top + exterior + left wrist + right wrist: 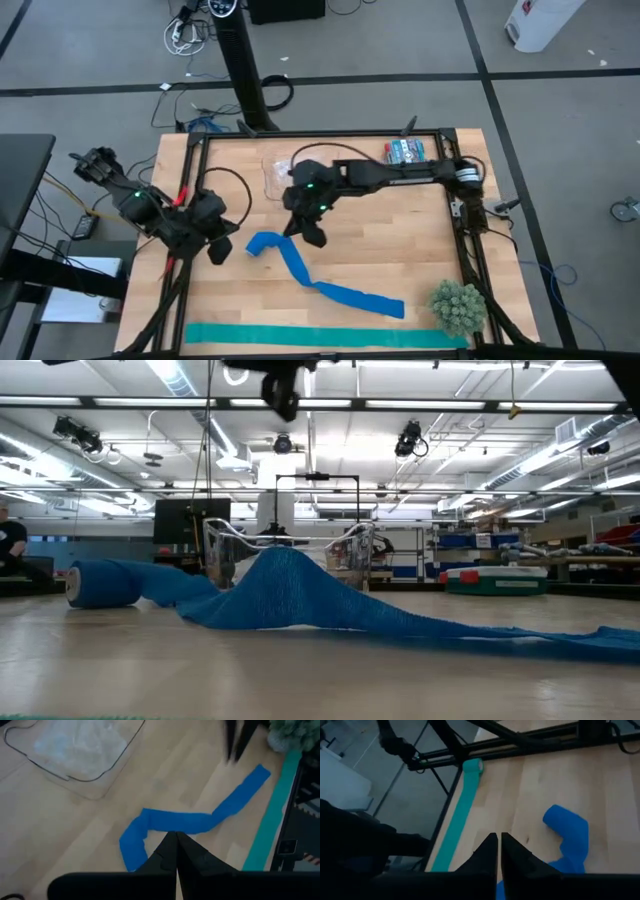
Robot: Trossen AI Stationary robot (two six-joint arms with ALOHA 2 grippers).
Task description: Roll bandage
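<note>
Bandage (325,288): royal-blue strip lying loose on the counter (400,230), with a small started roll at one end and the flat tail run out toward the spiky green ball (459,307).
Rolled end: seen in the low view as a short cylinder (100,582) resting on the wood; only a few turns are wound, by the look of it.
Long axis: diagonal, from the roll near the left arm down to the loose end beside the green ball.
Teal strip (320,336): laid flat beyond the bandage, apart from it, along the counter edge.
Right gripper (312,232): held above the bandage just beside the rolled end; jaws nearly closed with a hair of a gap, nothing gripped.
Left gripper (221,247): just off the rolled end on the side away from the tail; jaws closed, empty.
Nearer arm: both are close to the roll; the right one is judged slightly nearer.
Progress: rolling judged barely begun; most of the strip is unwound.
</note>
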